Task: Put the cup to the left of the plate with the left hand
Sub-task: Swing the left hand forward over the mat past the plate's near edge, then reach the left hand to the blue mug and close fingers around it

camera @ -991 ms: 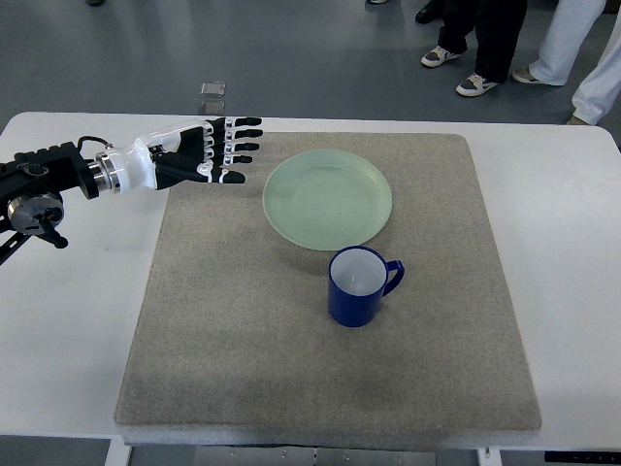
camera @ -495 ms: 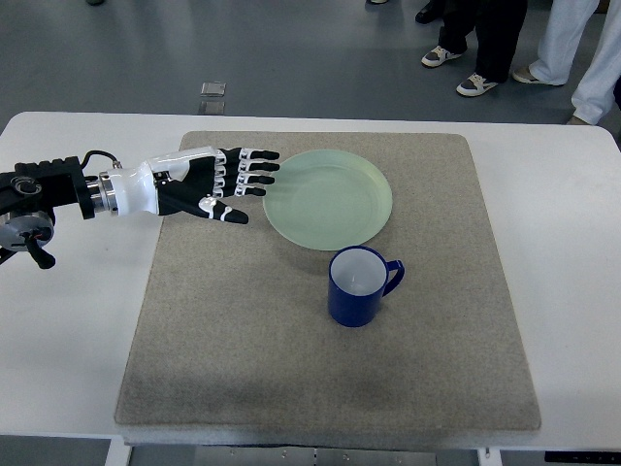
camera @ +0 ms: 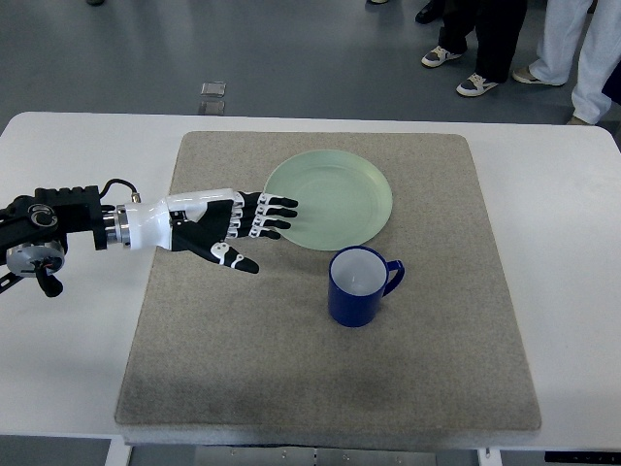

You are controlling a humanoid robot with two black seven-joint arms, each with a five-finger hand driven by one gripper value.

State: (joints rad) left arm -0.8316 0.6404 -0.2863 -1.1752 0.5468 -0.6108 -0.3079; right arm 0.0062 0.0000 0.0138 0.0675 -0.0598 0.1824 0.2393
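A dark blue cup with a white inside stands upright on the grey mat, its handle turned to the right. It sits just below the pale green plate. My left hand reaches in from the left with fingers spread and nothing in them. The fingertips lie over the plate's left rim, and the thumb points down toward the cup. About a hand's width of mat separates the hand from the cup. No right arm shows.
The mat lies on a white table. Beyond the far table edge, people's legs and shoes stand on the grey floor at the top right. A small square marker lies on the floor.
My left hand has moved nearer and to the right, from the mat's far left corner down to the plate's left rim. Cup and plate have not moved.
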